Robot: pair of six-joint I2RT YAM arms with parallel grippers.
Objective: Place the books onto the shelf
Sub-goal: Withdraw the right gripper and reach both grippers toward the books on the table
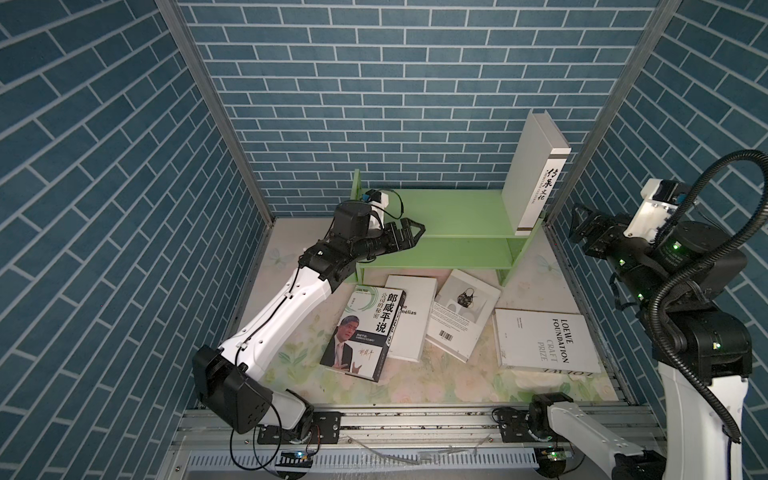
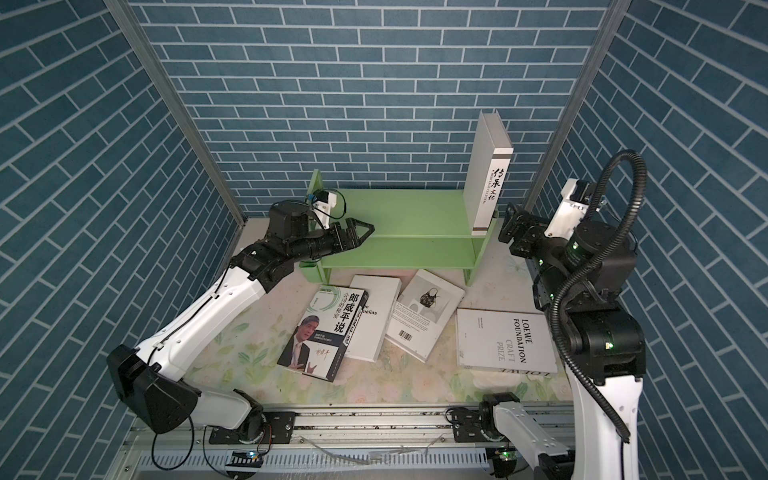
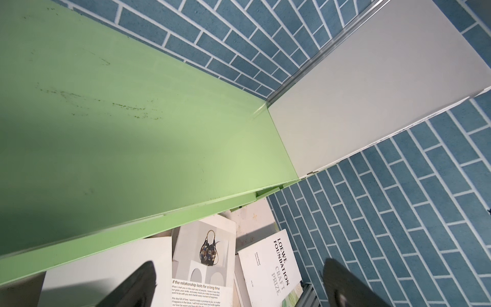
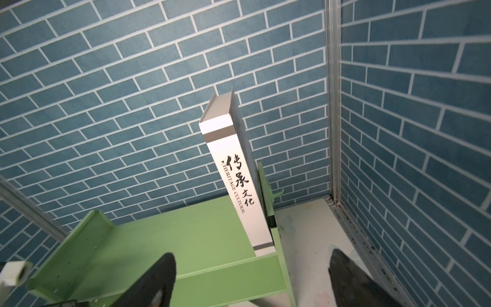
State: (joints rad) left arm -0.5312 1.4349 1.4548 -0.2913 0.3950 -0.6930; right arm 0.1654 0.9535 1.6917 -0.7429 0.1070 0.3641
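Step in hand: between placements. Tall white hardback book stands upright on the pale green wooden shelf, at the right end of its top board. Portrait-cover paperback, plain white book, handbag-cover book and large white LOEWE volume lie flat on the floral desk. Left gripper (jaws apart, empty) hovers at the shelf's left end. Right gripper, likewise apart and empty, is beside the hardback. Next move, probably: descend and pry up a flat book's edge.

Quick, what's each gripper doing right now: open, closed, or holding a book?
Left gripper: open, holding nothing.
Right gripper: open, holding nothing.
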